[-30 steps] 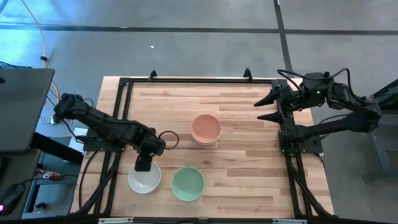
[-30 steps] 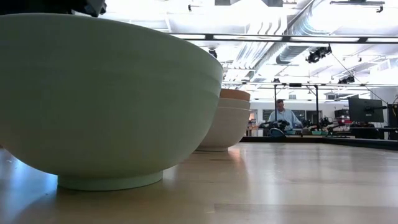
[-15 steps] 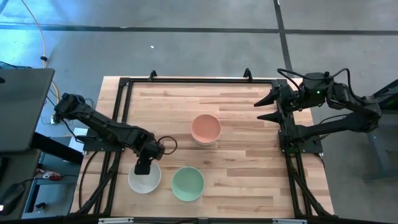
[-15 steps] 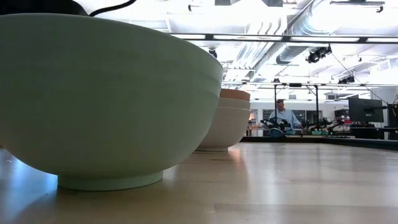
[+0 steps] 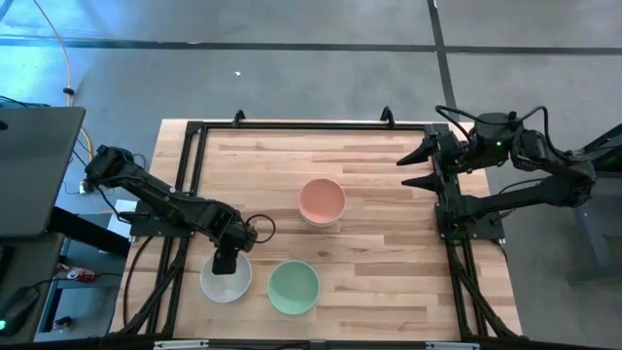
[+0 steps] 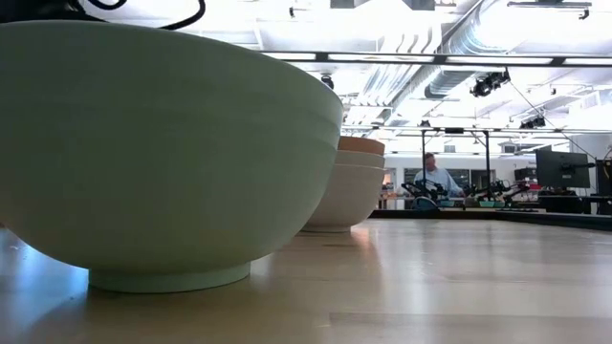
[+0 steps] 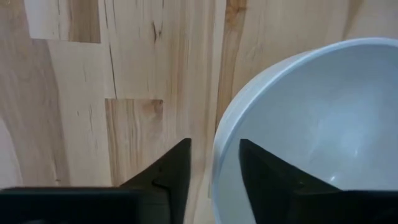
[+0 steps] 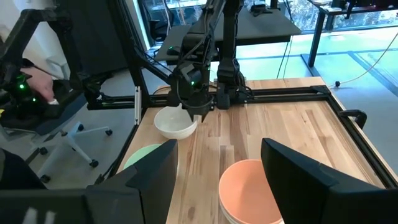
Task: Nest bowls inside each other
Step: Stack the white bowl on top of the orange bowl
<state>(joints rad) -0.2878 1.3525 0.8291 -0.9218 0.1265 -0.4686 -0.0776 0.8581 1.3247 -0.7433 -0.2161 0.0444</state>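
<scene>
A lone white bowl (image 5: 225, 281) rests on its base near the table's near left. A mint green bowl (image 5: 293, 287) rests on its base to its right. A salmon-orange bowl (image 5: 321, 200) sits nested in white bowls (image 6: 349, 191) at the table's middle. My left gripper (image 5: 225, 262) is open over the lone white bowl's far rim (image 7: 217, 155), one finger inside the bowl and one outside, both apart from the rim. My right gripper (image 5: 410, 166) is open and empty at the far right, high above the table.
A black frame (image 5: 311, 125) runs along the table's far edge and sides. Bare wood lies between the stack and the right arm's base (image 5: 466, 219). A person (image 6: 435, 177) sits far behind the table, and another person's arm (image 8: 31, 74) shows beside it.
My left gripper has gone a little toward the table's near edge and down, to straddle the white bowl's far rim. The bowls have kept still.
</scene>
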